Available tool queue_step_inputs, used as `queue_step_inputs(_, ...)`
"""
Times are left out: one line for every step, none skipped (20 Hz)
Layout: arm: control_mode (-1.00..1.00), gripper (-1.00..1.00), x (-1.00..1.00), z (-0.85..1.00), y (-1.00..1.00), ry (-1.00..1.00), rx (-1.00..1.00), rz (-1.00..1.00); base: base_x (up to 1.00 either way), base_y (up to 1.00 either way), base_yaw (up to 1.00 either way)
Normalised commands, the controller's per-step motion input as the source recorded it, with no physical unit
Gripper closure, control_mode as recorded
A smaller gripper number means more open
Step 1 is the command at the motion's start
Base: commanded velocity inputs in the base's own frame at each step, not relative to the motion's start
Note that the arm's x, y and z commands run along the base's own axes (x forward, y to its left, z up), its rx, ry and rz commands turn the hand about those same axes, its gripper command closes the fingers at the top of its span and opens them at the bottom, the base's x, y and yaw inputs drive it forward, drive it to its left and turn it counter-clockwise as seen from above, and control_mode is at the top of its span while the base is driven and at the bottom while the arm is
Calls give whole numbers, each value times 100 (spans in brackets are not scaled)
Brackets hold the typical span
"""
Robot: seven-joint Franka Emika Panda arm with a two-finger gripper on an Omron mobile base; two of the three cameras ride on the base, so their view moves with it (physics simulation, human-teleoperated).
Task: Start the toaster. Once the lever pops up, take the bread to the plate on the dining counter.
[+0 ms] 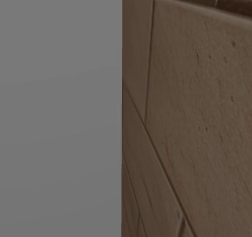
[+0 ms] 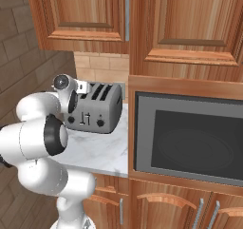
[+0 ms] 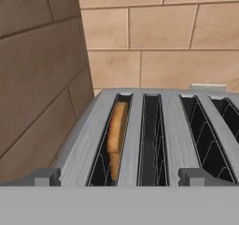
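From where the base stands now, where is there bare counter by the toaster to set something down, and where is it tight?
Bare marble counter lies in front of the toaster, between the arm and the built-in oven. It is tight behind the toaster, near the tiled backsplash. On top, the bread fills the leftmost slot; the other slots stand empty.

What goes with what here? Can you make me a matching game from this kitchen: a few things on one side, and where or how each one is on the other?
Things:
1. bread
2. toaster
3. oven
4. claw

Descriptions:
A. built into the wooden cabinets, right of the marble counter
B. open, above the slots
C. standing on the marble counter by the tiled wall
D. standing on edge in the leftmost slot of the hand view

Pairs: 1-D, 2-C, 3-A, 4-B
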Motion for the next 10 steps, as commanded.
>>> queue_step_inputs(-100, -100, 3, -6, 0, 0, 0, 0, 0, 0, 0)
queue_step_inputs(-100, -100, 6, -8, 4, 0, 0, 0, 0, 0, 0)
queue_step_inputs(-100, -100, 9, -7, 4, 0, 0, 0, 0, 0, 0)
queue_step_inputs(-100, -100, 11, -7, 7, 0, 0, 0, 0, 0, 0)
queue_step_inputs(-100, -100, 13, -6, 7, 0, 0, 0, 0, 0, 0)
queue_step_inputs(-100, -100, 15, -4, 9, 0, 0, 0, 0, 0, 0)
queue_step_inputs(-100, -100, 16, -4, 11, 0, 0, 0, 0, 0, 0)
queue_step_inputs(-100, -100, 20, -4, 14, 0, 0, 0, 0, 0, 0)
queue_step_inputs(-100, -100, 21, -2, 16, 0, 0, 0, 0, 0, 0)
queue_step_inputs(-100, -100, 19, -2, 13, 0, 0, 0, 0, 0, 0)
